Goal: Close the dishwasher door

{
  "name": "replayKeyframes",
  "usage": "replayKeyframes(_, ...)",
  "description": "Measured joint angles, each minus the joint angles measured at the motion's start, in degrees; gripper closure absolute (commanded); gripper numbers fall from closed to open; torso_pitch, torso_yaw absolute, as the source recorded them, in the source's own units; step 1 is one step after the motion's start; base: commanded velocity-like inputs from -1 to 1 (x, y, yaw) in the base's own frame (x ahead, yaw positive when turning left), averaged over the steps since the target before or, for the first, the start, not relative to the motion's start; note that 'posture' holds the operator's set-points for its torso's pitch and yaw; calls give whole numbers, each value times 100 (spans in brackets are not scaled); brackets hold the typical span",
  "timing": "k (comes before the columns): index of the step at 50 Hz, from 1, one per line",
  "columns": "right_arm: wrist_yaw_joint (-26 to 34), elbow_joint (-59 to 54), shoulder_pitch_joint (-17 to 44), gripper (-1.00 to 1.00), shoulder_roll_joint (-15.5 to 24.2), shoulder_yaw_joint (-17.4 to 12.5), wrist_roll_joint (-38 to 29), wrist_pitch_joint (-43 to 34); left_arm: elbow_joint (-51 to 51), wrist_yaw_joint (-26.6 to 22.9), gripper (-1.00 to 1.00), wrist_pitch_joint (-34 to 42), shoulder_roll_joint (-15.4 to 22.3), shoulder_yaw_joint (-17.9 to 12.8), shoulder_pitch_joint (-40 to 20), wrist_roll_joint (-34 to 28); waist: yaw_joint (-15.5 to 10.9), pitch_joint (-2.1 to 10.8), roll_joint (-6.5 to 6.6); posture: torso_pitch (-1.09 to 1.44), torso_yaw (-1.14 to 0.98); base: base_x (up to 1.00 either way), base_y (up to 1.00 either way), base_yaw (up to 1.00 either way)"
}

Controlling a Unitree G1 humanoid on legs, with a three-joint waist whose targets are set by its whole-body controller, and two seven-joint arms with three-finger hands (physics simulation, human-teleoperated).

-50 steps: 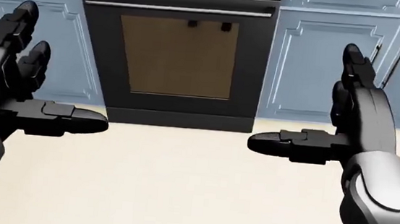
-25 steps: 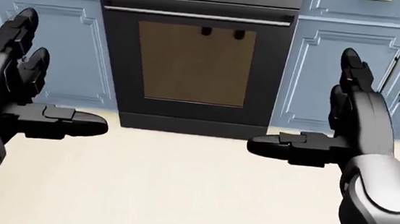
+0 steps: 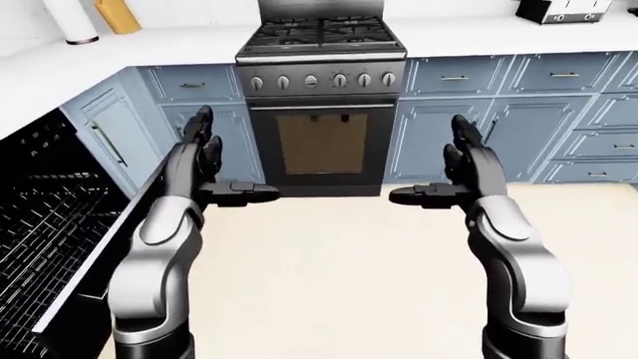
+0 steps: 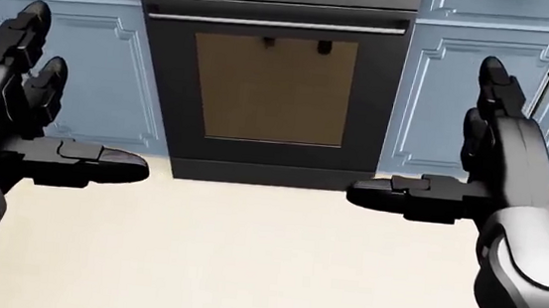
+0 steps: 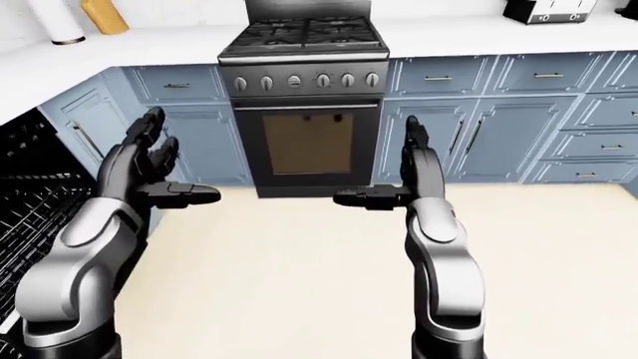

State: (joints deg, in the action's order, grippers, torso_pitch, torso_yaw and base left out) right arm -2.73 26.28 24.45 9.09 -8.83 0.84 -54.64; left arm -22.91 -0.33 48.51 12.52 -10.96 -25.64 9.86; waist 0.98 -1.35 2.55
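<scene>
Left edge of the left-eye view: the dishwasher door (image 3: 99, 250) stands open, lowered out into the room, seen as a pale-edged slab running from the lower left corner up toward mid-left. Its long axis runs diagonally up the frame. Beside it, filling the left margin, is the black dish rack (image 3: 40, 217), wire grid exposed. In the right-eye view the rack and part of the door's pale edge show, at the far left edge; the head view does not show the dishwasher at all.

Next rightward: the left hand (image 3: 204, 168), raised in mid-frame left, fingers spread and upright, thumb pointing toward frame centre. It holds nothing. The left forearm crosses in front of the door's upper end in this view; whether they touch cannot be told, and they are probably apart in depth.

Centre: the oven (image 3: 321, 138) under a gas hob, blue cabinets to either side. The robot faces this, not the dishwasher.

Right of centre: the right hand (image 3: 464, 172), likewise spread and empty, thumb turned inward. It is well apart from the door.

Assessment: the door lies left of and below both hands. The left hand is clearly nearer. The coming move appears to call for a turn toward frame left and a reach down under the door's free edge. Task not yet begun.
</scene>
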Motion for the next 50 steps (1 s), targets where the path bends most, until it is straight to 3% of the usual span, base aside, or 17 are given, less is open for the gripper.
replayKeyframes(2, -2, -22, 39, -100, -17, 17, -1, 12, 35, -8, -100, -20, 24, -14, 4, -2, -19, 66, 234, 0, 0, 0, 33, 0)
replayKeyframes(6, 50, -94, -103, -100, -87, 157, 70, -7, 127, 40, -100, 29, 17, -119, 139, -64, -69, -20, 69, 0, 0, 0, 33, 0)
replayKeyframes(16, 17, -90, -26, -100, -36, 66, 58, 146, 93, 39, -100, 15, 30, -65, -23, -34, -81, 9, -561, 0, 0, 0, 33, 0)
replayKeyframes(18, 10, -100, -84, -100, -12, 17, 47, 132, 89, 40, -100, 20, -27, 2, -17, -25, 1, -17, -468, 0, 0, 0, 33, 0)
replayKeyframes(20, -6, -118, -145, -100, -8, -31, 29, 47, 124, 14, -100, 66, -45, 79, 17, 3, 3, 16, -533, 0, 0, 0, 33, 0)
replayKeyframes(22, -9, -136, -114, -100, 14, -62, 27, 5, 123, 1, -100, 130, -35, 78, -3, 21, -12, 53, -512, 0, 0, 0, 33, 0)
replayKeyframes(26, -25, -39, -35, -100, 46, -77, 30, 42, 71, 19, -100, 67, -15, 29, -97, -3, -6, -17, -182, 0, 0, 0, 33, 0)
replayKeyframes(29, -30, -96, 15, -100, 25, -37, 34, 96, 104, 17, -100, 24, 18, 26, -150, -12, -14, 41, 189, 0, 0, 0, 34, 0)
replayKeyframes(33, 27, -180, -127, -100, -68, 135, 118, 80, 200, 52, -100, 48, 36, -93, 3, -72, -86, -28, 45, 0, 0, 0, 38, 0)
replayKeyframes(38, 7, -126, -96, -100, -19, 11, 101, 98, 147, 46, -100, 66, 29, -53, -30, -71, -47, -56, -336, 0, 0, 0, 38, 0)
replayKeyframes(41, -15, -81, -69, -100, -11, 2, 81, 168, 99, 38, -100, 40, 31, -39, -65, -63, -38, -9, -607, 0, 0, 0, 37, 0)
replayKeyframes(42, -18, -73, -94, -100, 11, -19, 80, 168, 94, 34, -100, 23, -14, -8, -55, -60, 19, -15, -548, 0, 0, 0, 38, 0)
replayKeyframes(46, -43, -157, -170, -100, 9, -75, 59, 111, 168, -12, -100, 102, -36, 89, 11, -20, 2, 64, -599, 0, 0, 0, 37, 0)
replayKeyframes(50, -33, -143, -128, -100, 37, -91, 75, 192, 64, 1, -100, 127, -6, 30, -93, -35, -10, -3, -282, 0, 0, 0, 37, 0)
